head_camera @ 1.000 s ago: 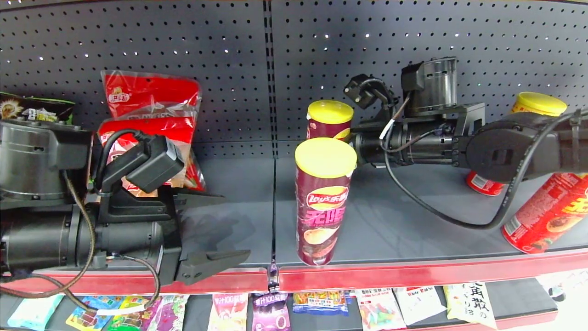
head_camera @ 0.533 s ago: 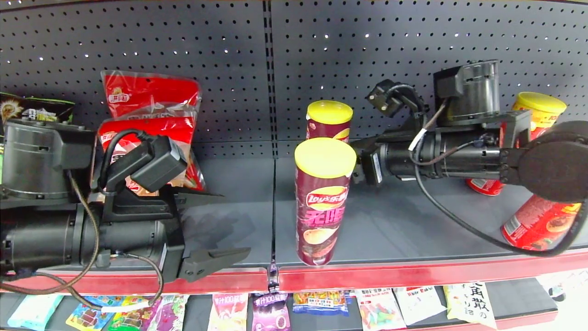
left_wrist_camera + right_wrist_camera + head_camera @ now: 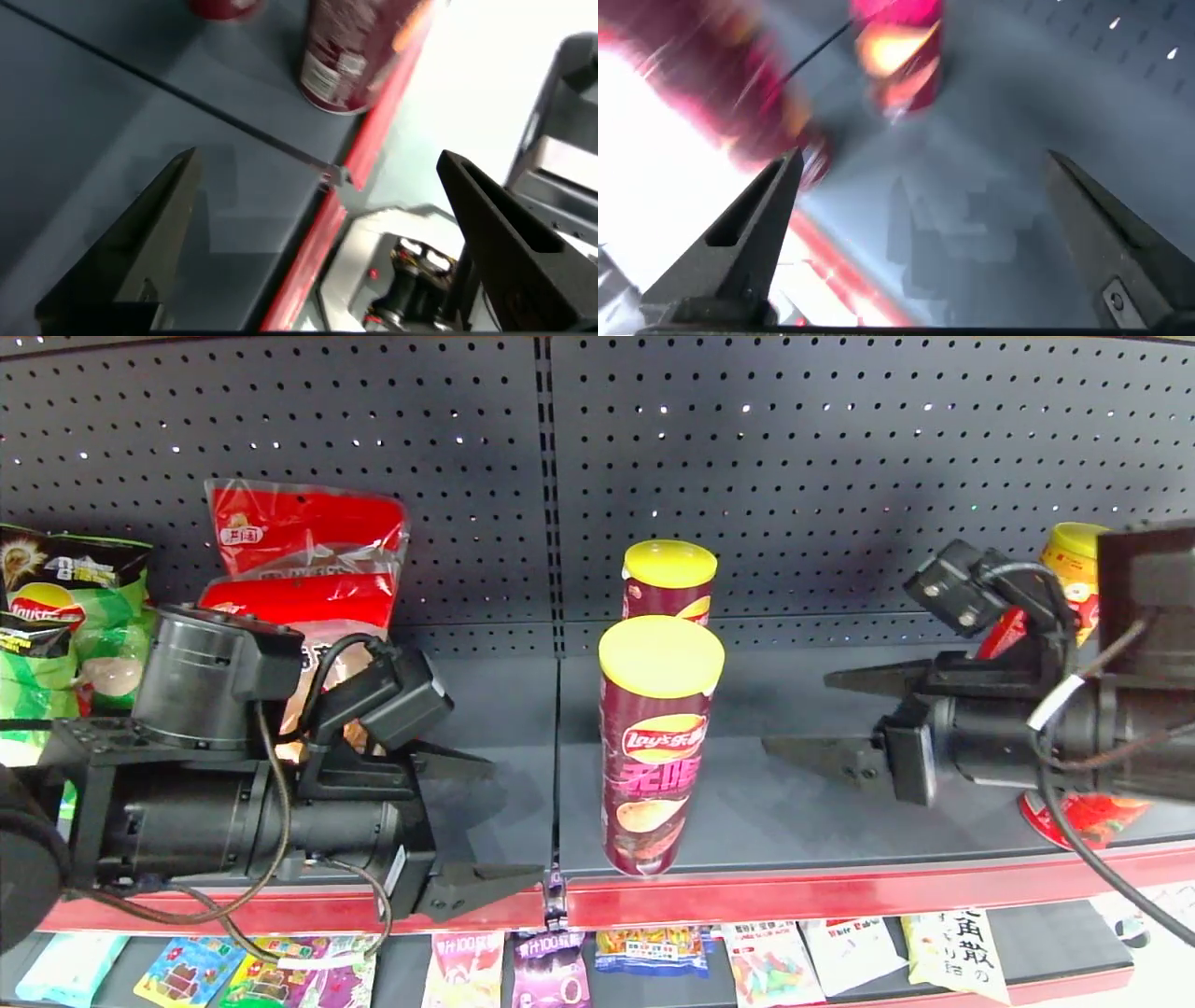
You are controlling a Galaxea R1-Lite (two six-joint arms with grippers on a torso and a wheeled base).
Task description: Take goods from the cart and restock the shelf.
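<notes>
Left gripper (image 3: pixel 471 826) sits in the lower left of the head view, over the red front edge (image 3: pixel 747 896) of the grey metal shelf (image 3: pixel 775 812). Its two black fingers are spread wide, with nothing between them. Right gripper (image 3: pixel 798 714) hangs at the right of the frame just above the shelf floor, pointing toward the centre. It too gapes wide and carries nothing.

Between the two, at the centre of the frame, stands a tall maroon crisp tube with a yellow lid (image 3: pixel 658 747), upright near the front edge and apart from both grippers. A second maroon tube with a yellow lid (image 3: pixel 669 581) stands directly behind it, close to the dark perforated back panel (image 3: pixel 794 476).

In the left wrist view the open fingers frame bare shelf and the red edge, and the base of the front maroon tube (image 3: pixel 350 51) shows at the top. The right wrist view shows a blurred red tube shape (image 3: pixel 901 56) beyond its spread fingers — which can it is, I cannot tell.

At the upper left lean red plastic snack bags (image 3: pixel 303 546), with a green crisp bag (image 3: pixel 56 616) at the far left edge. At the far right a red tube with a yellow lid (image 3: pixel 1074 551) stands partly behind the right arm. Small coloured packets (image 3: pixel 653 952) line the lower shelf along the bottom of the frame.
</notes>
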